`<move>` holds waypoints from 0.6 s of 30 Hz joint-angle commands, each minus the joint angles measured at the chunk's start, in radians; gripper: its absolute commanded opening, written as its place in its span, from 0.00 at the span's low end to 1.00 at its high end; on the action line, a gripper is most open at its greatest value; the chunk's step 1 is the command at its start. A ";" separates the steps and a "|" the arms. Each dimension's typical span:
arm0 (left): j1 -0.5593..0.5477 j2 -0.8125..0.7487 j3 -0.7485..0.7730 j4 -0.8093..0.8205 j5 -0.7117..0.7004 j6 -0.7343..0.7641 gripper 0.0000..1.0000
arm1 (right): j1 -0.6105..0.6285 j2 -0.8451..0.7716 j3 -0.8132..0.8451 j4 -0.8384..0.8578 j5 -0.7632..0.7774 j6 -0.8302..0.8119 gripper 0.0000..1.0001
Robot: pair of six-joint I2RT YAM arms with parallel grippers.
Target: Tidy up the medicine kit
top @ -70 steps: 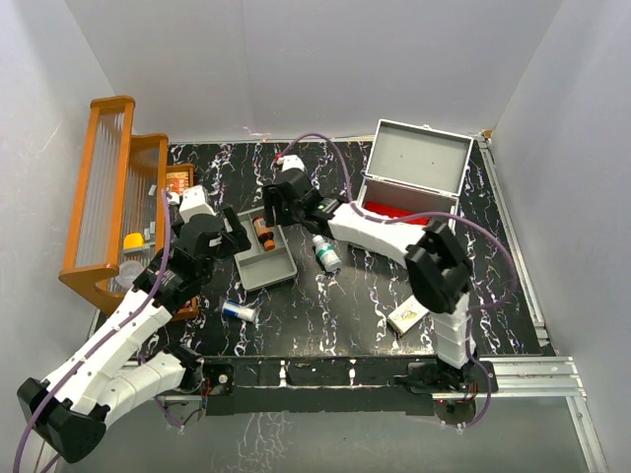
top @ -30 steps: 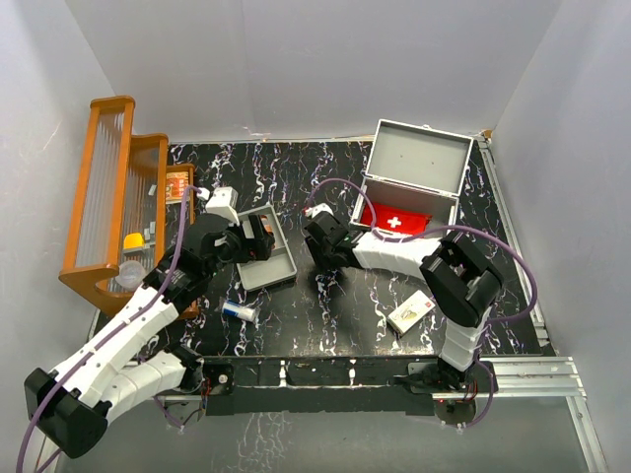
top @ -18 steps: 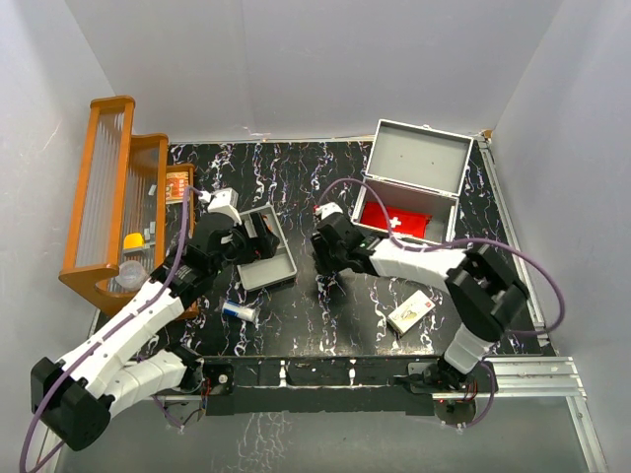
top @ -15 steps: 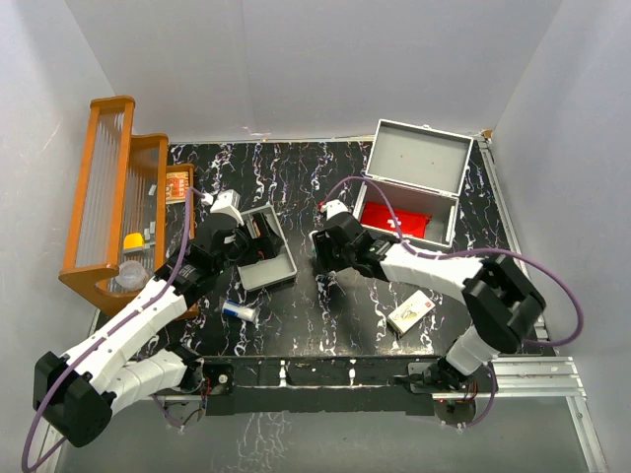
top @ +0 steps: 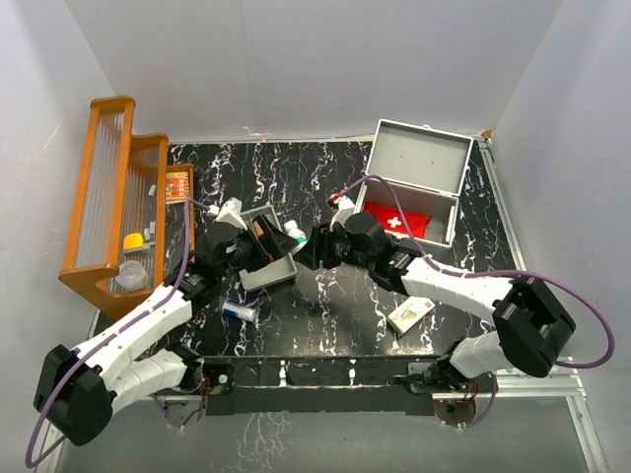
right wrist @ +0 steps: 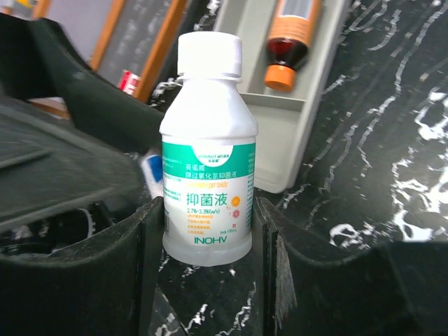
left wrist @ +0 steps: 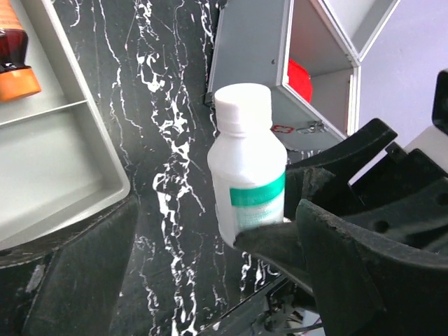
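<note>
Medicine kit (top: 451,219), a light-grey metal case, sat at the far right of the black marbled desk (top: 335,305). Its long axis ran roughly left to right, slightly angled. Its lid (top: 419,163) stood open along the far side, so the inside faced up. 1 red pouch (top: 399,219) with a white cross lay inside.

Near the middle, left of the kit, a shallow grey tray (top: 266,268) lay with its long axis running near to far. It held 1 amber bottle (right wrist: 299,28) with an orange cap, lying on its side at the far end.

The right gripper (right wrist: 208,241) was clamped on a white bottle (right wrist: 208,168) with a green label. It gripped the lower body, and the white cap pointed away from the fingers. The bottle was just beside the tray's right edge, between tray and kit.

The left gripper (left wrist: 210,245) was spread wide on either side of that bottle, with its fingers clear of it.

A wooden rack (top: 108,197) stood along the left edge. 1 small blue-and-white tube (top: 238,311) and 1 white box (top: 409,313) lay on the near part of the desk.
</note>
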 commanded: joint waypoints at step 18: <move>0.069 0.027 -0.075 0.131 0.056 -0.078 0.40 | -0.003 0.053 0.053 0.155 -0.139 0.076 0.48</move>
